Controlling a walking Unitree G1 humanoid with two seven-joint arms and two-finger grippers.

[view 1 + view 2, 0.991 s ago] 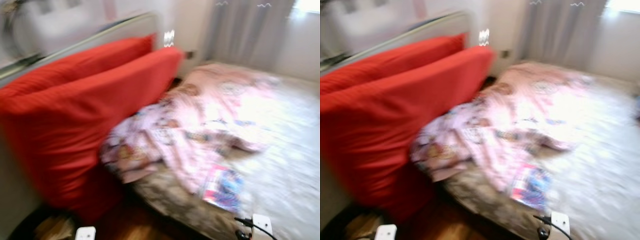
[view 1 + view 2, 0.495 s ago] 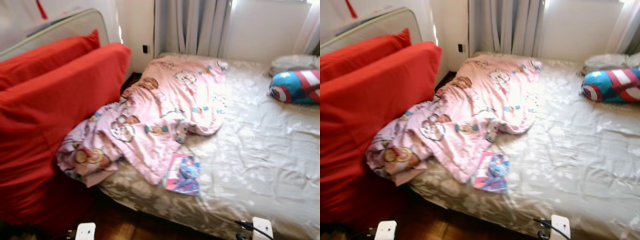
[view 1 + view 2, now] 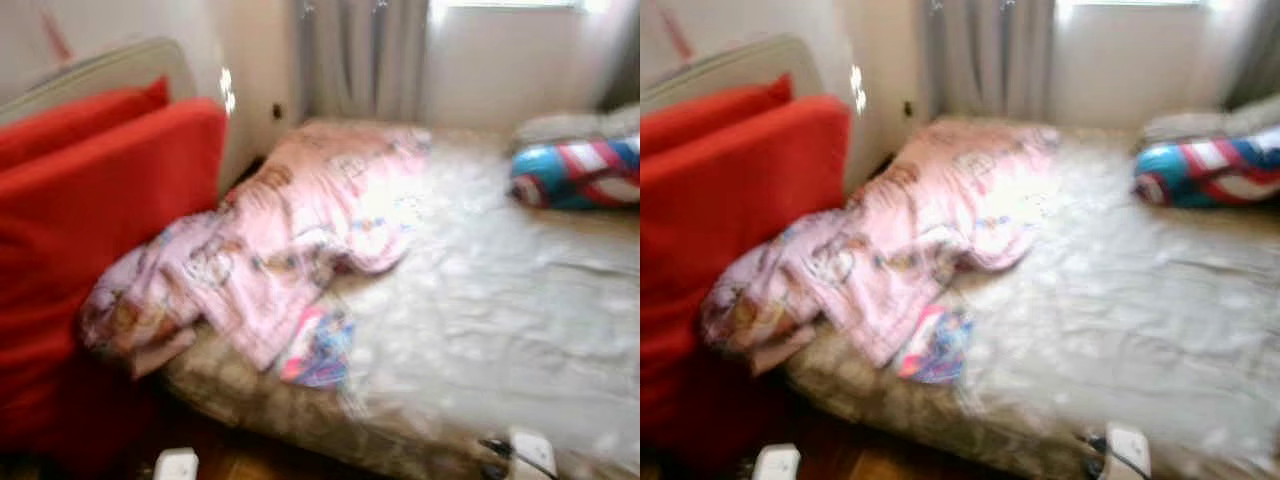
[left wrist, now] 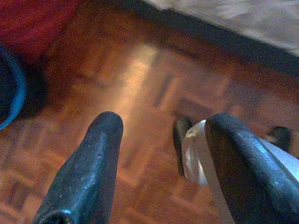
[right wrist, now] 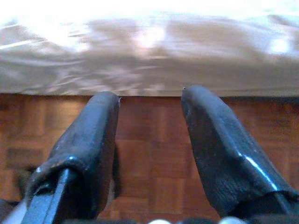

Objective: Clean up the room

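A crumpled pink cartoon-print blanket [image 3: 290, 235] lies across the left side of a bed [image 3: 500, 330] with a beige sheet. A colourful book [image 3: 318, 348] rests on the sheet just below the blanket's edge. A blue, red and white pillow [image 3: 575, 172] sits at the far right of the bed. My left gripper [image 4: 161, 140] hangs open over the wooden parquet floor [image 4: 140, 84]. My right gripper [image 5: 149, 116] hangs open too, above the floor in front of the bed's side.
Big red cushions [image 3: 90, 230] lean against the wall left of the bed. Grey curtains [image 3: 360, 55] hang behind it beside a bright window. A dark round object with a blue rim [image 4: 9, 88] lies on the floor near the left gripper.
The camera has kept turning right and is blurred again; the bed and pillow have slid left in the picture. Nothing on the bed has moved.
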